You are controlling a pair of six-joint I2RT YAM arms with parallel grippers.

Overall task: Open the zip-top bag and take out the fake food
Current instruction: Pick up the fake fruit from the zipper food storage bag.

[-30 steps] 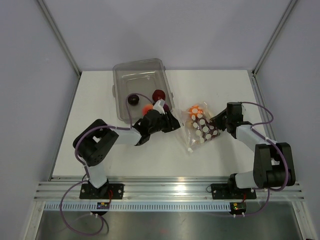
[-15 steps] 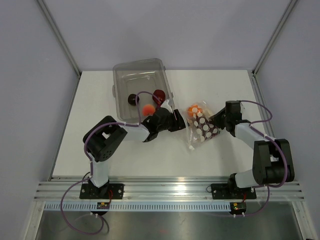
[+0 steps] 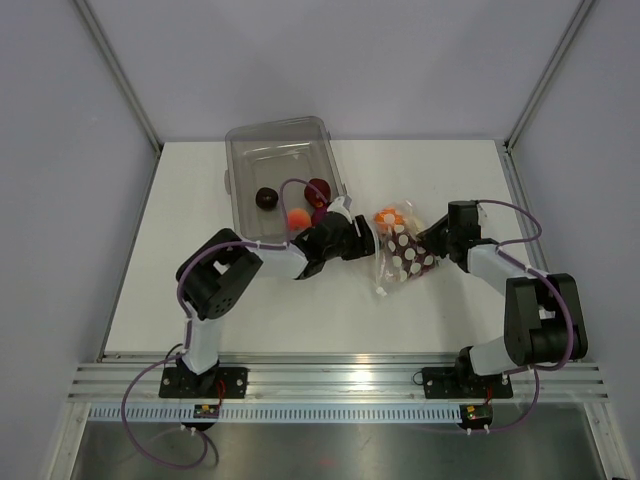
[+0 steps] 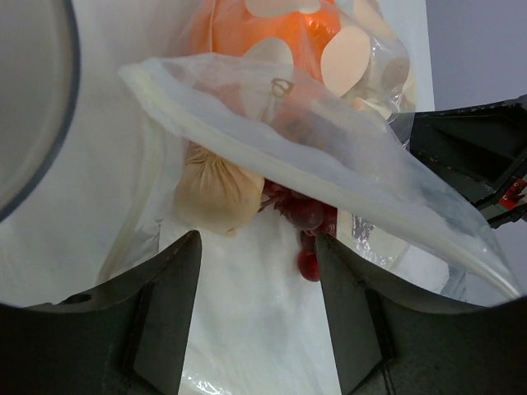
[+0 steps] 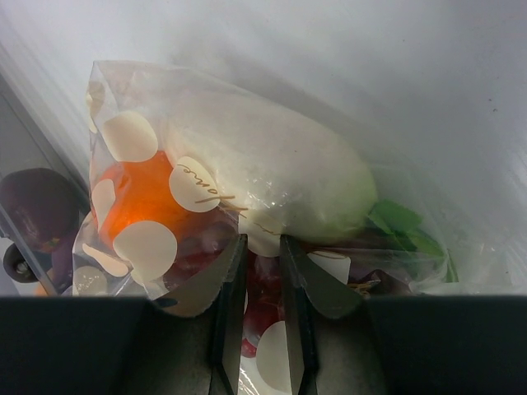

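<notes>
The zip-top bag (image 3: 402,255), clear with white dots, lies on the table between my two grippers. My left gripper (image 3: 362,240) is open, and its jaws reach into the bag's open mouth (image 4: 329,169). In the left wrist view a beige piece (image 4: 216,191), dark red grapes (image 4: 303,216) and an orange piece (image 4: 263,33) lie just ahead of the gripper (image 4: 257,247). My right gripper (image 3: 432,243) is shut on the bag's far side (image 5: 262,247). A white piece (image 5: 263,160), an orange piece (image 5: 142,202) and a green leaf (image 5: 395,219) show through the plastic.
A rigid clear bin (image 3: 250,150) stands at the back left of the bag. It holds a dark piece (image 3: 266,198), a dark red piece (image 3: 318,190) and an orange piece (image 3: 298,216). Walls enclose the white table (image 3: 224,333) on three sides.
My left gripper has moved slightly right at the bag's mouth. An orange piece still lies in the bin. The right gripper has stayed shut on the bag.
</notes>
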